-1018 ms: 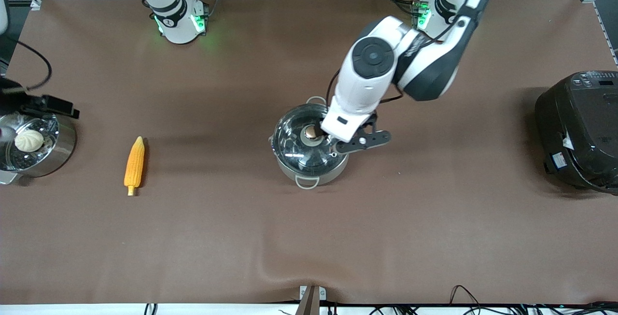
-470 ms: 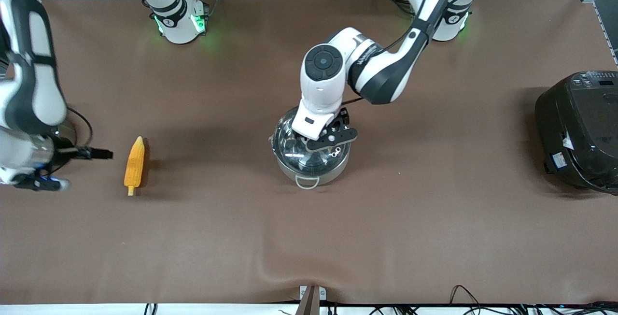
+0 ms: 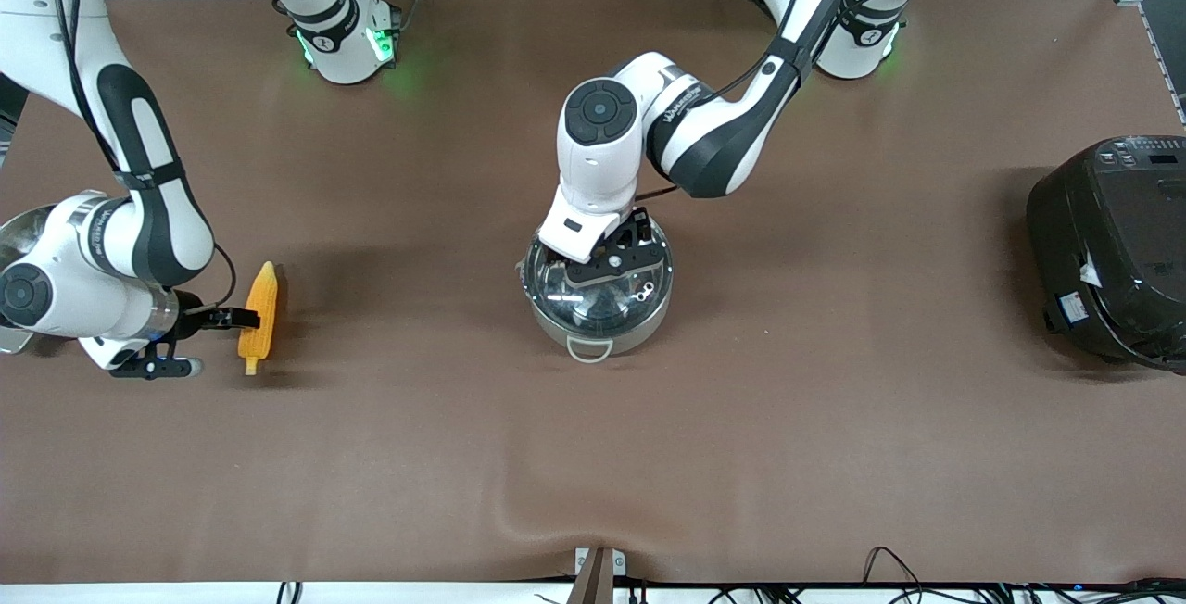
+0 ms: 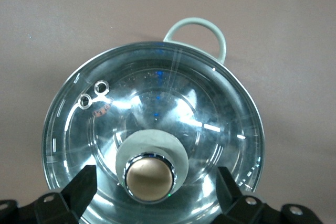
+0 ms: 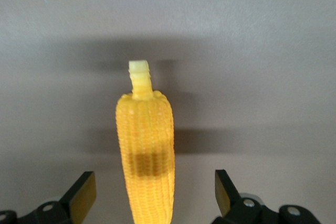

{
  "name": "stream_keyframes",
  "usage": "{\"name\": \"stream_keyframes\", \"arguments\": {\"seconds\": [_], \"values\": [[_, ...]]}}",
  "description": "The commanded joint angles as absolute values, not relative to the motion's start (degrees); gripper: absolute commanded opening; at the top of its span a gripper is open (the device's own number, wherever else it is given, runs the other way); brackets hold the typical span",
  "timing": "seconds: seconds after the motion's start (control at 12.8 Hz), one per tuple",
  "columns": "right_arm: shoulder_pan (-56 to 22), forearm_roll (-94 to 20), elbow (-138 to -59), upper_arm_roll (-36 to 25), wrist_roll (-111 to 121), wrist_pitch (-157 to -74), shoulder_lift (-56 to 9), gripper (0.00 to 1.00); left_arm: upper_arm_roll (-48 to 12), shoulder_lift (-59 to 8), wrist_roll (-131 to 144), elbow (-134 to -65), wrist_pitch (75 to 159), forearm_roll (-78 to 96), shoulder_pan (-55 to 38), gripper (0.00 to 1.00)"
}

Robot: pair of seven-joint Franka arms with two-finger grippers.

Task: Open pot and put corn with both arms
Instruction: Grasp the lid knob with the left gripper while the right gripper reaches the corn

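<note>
The steel pot stands mid-table with its glass lid on. My left gripper is low over the lid. In the left wrist view the copper knob sits between its open fingers, not touching them; the left gripper is empty. The yellow corn lies on the table toward the right arm's end. My right gripper is at the corn. In the right wrist view the corn lies between its open fingers, with gaps on both sides; the right gripper is empty.
A big black electric cooker stands at the left arm's end of the table. A steel steamer pot shows partly past the right arm. The brown table cover has a ridge near the front edge.
My right arm swung in from the steamer pot to the corn and now straddles it. My left gripper shifted over the lid so the knob lies between its fingers.
</note>
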State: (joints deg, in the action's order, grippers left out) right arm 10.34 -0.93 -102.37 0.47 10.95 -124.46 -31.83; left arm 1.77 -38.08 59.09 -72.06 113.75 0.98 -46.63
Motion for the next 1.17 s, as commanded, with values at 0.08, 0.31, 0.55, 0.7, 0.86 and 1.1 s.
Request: {"name": "stream_keyframes", "arguments": {"seconds": [0.08, 0.31, 0.55, 0.7, 0.86, 1.1], "values": [[11.9, -0.1, -103.2, 1.4, 12.4, -125.2, -32.5, 1.0, 2.7, -39.4, 60.0, -70.6, 113.6, 1.6, -47.5, 1.0], [11.2, -0.3, -103.2, 1.4, 12.3, -128.3, -33.7, 1.0, 2.7, -39.9, 59.7, -70.8, 113.6, 1.6, -47.5, 1.0], [11.6, -0.4, -103.8, 1.5, 12.4, -131.7, -36.7, 1.0, 2.6, -40.4, 59.6, -70.8, 113.6, 1.6, -47.5, 1.0], [11.1, -0.7, -104.3, 1.5, 12.3, -131.8, -36.7, 1.0, 2.5, -40.4, 59.6, -70.8, 113.6, 1.7, -47.5, 0.97], [11.0, -0.8, -104.3, 1.5, 12.3, -131.7, -36.6, 0.43, 2.5, -40.6, 59.5, -70.8, 113.6, 1.6, -47.5, 0.93], [11.0, -0.8, -104.4, 1.5, 12.3, -131.4, -36.2, 0.03, 2.5, -41.0, 59.5, -70.8, 113.9, 1.6, -47.5, 0.86]]}}
